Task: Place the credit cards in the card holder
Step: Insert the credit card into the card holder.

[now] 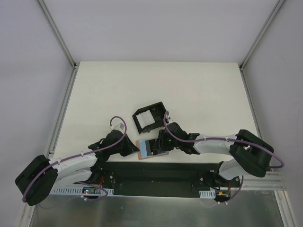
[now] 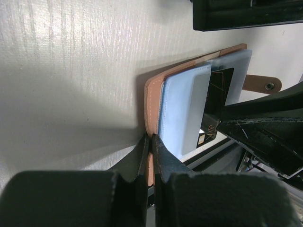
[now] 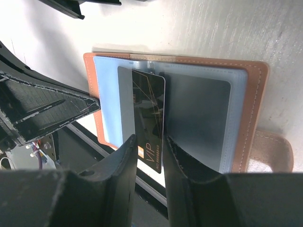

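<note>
an open tan card holder (image 3: 253, 94) lies flat at the near edge of the white table (image 1: 189, 90), close to a black box frame with white pieces (image 1: 149, 118), its pale blue plastic sleeves facing up. the left gripper (image 2: 150, 142) is clamped tight on the edge of the holder's tan cover. the right gripper (image 3: 149, 138) has its 2 fingers parted around a black vip card (image 3: 147, 104) that lies over the holder, beside a grey card (image 3: 199, 118) lying inside a sleeve; whether they touch the black card cannot be told.
</note>
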